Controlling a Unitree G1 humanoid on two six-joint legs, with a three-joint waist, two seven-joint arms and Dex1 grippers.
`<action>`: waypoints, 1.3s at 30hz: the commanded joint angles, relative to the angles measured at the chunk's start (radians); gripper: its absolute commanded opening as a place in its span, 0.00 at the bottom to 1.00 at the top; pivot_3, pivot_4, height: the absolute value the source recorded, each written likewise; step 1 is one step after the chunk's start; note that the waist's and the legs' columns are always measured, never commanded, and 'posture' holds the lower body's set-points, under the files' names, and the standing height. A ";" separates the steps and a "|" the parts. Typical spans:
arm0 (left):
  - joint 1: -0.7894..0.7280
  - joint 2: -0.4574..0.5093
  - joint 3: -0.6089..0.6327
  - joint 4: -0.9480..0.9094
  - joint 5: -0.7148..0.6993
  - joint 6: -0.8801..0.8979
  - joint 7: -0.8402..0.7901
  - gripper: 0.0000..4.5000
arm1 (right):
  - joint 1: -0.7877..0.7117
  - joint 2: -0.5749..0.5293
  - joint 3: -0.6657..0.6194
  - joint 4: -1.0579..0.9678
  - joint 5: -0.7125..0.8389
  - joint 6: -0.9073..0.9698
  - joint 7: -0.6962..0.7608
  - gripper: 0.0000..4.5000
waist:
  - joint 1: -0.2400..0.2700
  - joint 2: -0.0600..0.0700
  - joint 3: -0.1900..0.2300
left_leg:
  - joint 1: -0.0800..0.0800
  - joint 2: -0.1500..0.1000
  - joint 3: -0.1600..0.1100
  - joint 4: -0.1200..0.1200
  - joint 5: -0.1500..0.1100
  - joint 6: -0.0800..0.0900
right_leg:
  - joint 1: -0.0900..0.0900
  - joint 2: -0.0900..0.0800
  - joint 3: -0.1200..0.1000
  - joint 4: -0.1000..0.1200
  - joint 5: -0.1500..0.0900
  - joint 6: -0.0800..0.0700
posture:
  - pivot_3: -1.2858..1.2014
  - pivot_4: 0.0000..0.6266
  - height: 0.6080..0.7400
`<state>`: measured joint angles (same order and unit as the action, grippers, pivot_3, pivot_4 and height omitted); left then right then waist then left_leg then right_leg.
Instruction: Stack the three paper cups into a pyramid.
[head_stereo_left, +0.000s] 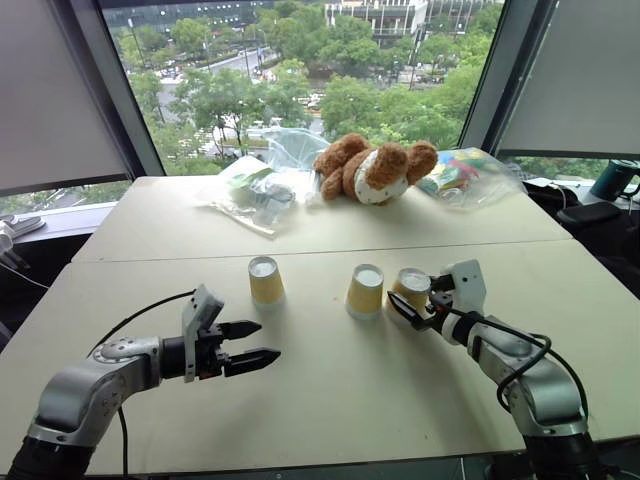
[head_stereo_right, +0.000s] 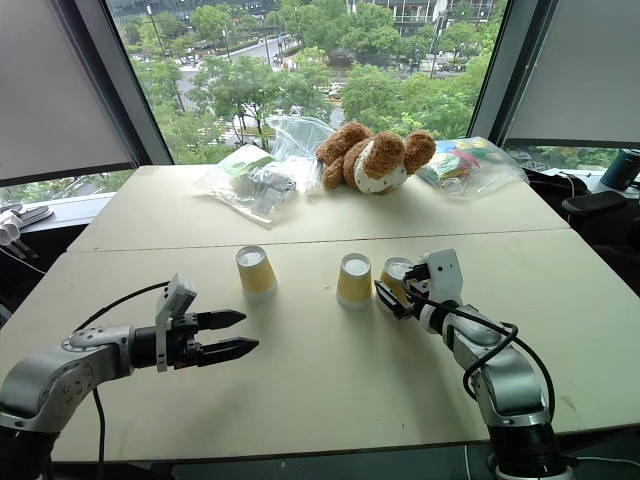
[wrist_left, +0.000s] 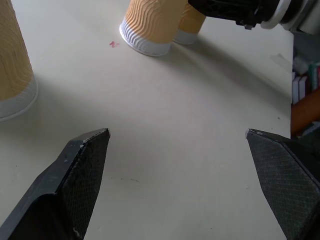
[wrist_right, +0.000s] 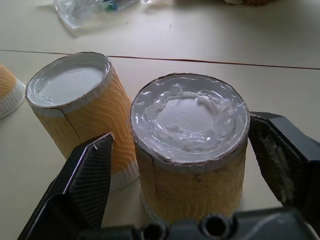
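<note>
Three paper cups stand upside down in a loose row on the near table (head_stereo_left: 330, 400), all at table level — no second tier exists. The left cup (head_stereo_left: 266, 281) sits apart, toward the table's left half and close to the seam with the far table. The middle cup (head_stereo_left: 365, 291) and the right cup (head_stereo_left: 411, 288) stand just beside each other, nearly touching at their rims, slightly right of the table's centre line.

The right gripper (wrist_right: 185, 170) straddles the right cup with its jaws spread wide; a gap shows on each side, so the cup stands on the table unheld. The left gripper (head_stereo_left: 250, 343) hovers over the near left part of the table, jaws spread wide and empty, pointing toward the cups.

Assessment: the base pair appears to be formed, or nearly so — the middle and right cups are close enough to carry a third. What remains is to lift the left cup and seat it across the two bases. The risk, as judged here, is nudging the pair when the right gripper backs away.

A teddy bear (head_stereo_left: 372, 168) and plastic bags (head_stereo_left: 255, 190) lie along the far edge of the far table, well clear of the work.
</note>
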<state>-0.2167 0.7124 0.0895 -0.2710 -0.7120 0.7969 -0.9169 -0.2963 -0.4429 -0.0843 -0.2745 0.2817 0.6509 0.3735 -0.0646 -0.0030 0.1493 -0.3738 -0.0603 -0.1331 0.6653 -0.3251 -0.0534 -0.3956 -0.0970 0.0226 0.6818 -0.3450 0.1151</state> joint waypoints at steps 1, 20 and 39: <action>-0.023 -0.004 -0.004 -0.002 0.004 -0.021 -0.013 1.00 | -0.008 0.001 -0.018 -0.042 0.018 -0.010 0.009 0.99 | 0.002 0.000 0.000 | 0.000 0.000 0.000 0.000 0.000 0.000 | 0.000 0.000 0.000 0.000 0.000 0.000 | 0.52 0.24 1.00; -0.013 -0.009 -0.005 -0.005 0.021 -0.028 -0.016 1.00 | -0.046 0.030 -0.049 0.005 0.043 -0.026 -0.007 0.61 | 0.005 0.000 0.000 | 0.000 0.000 0.000 0.000 0.000 0.000 | 0.000 0.000 0.000 0.000 0.000 0.000 | 0.52 0.24 1.00; -0.011 -0.011 -0.002 0.000 0.029 -0.044 -0.008 1.00 | -0.039 0.033 -0.041 0.003 0.056 -0.007 -0.010 0.98 | 0.006 0.000 0.000 | 0.000 0.000 0.000 0.000 0.000 0.000 | 0.000 0.000 0.000 0.000 0.000 0.000 | 0.52 0.24 1.00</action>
<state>-0.2294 0.7015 0.0704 -0.2565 -0.6848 0.7762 -0.9239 -0.3338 -0.4065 -0.1202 -0.2489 0.3357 0.6490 0.3605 -0.0584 -0.0030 0.1493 -0.3739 -0.0604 -0.1330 0.6654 -0.3251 -0.0534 -0.3957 -0.0971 0.0227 0.6816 -0.3450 0.1151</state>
